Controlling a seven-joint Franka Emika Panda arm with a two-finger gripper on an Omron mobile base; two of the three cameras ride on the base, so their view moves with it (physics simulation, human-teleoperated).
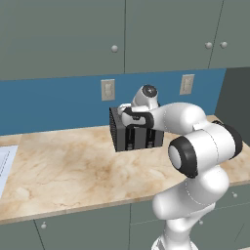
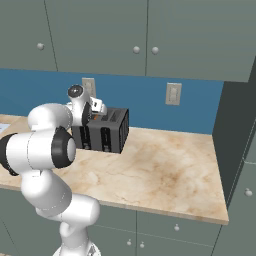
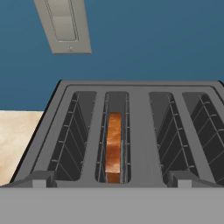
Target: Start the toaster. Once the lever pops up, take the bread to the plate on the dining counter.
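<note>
Hand view: bread (image 3: pixel 113 146) upright in toaster (image 3: pixel 131 94) slot, directly below end effector; jaws spread.

Arm folded forward, elbow high, wrist pitched down. Tool (image 2: pixel 96 111) hangs tilted well forward, low at the end of the reach, jaws fully apart, holding nothing.

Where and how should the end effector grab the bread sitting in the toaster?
Grip the bread by its top crust edge, coming straight down from above. It stands upright deep in a narrow slot of the toaster; pinch across its two broad faces, probably once it sits higher.
</note>
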